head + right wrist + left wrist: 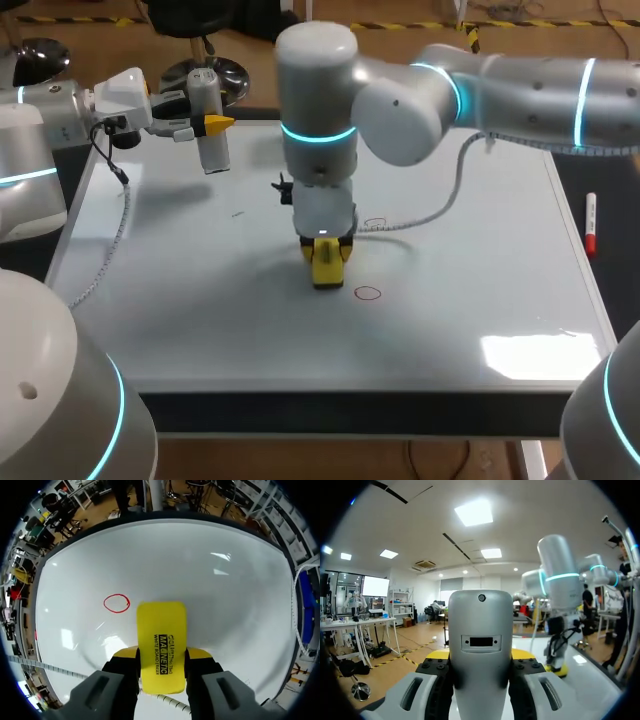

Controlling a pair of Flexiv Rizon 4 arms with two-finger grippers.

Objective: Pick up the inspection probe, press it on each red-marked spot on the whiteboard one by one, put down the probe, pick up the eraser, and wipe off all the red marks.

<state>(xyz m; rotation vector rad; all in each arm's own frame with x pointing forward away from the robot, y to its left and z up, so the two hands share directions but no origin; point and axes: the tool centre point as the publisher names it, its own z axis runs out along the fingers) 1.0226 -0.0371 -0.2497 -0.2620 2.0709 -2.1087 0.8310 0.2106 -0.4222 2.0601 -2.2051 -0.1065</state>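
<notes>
Down at mid-board: right gripper (pixel 161 655), clamped from both sides on the yellow eraser (pixel 161 630). Pad face low at the whiteboard (pixel 480 260), actual contact hard to call. Long axis pointing straight ahead, out along the fingers.

Now the key bit: red circle (pixel 116 603) just off the eraser's leading corner, ahead of the fingers and to one side. Close but apart, not yet covered. Looks like a short diagonal sweep, forward and sideways, to bring the pad across it. Clearly the nearer arm, the right.

Over by the far left corner: left gripper (pixel 205 125) closed around the grey probe (pixel 212 150). Hangs upright, clear above the surface, well apart from the circle. Not set down yet, by the look of it.

Glossy white surface, smooth, glare patch near the front right; should let the eraser glide. Faint outline beside the cable (pixel 430 212) behind the right wrist, too pale to call. Red marker (pixel 591 228) lying along the right edge.
</notes>
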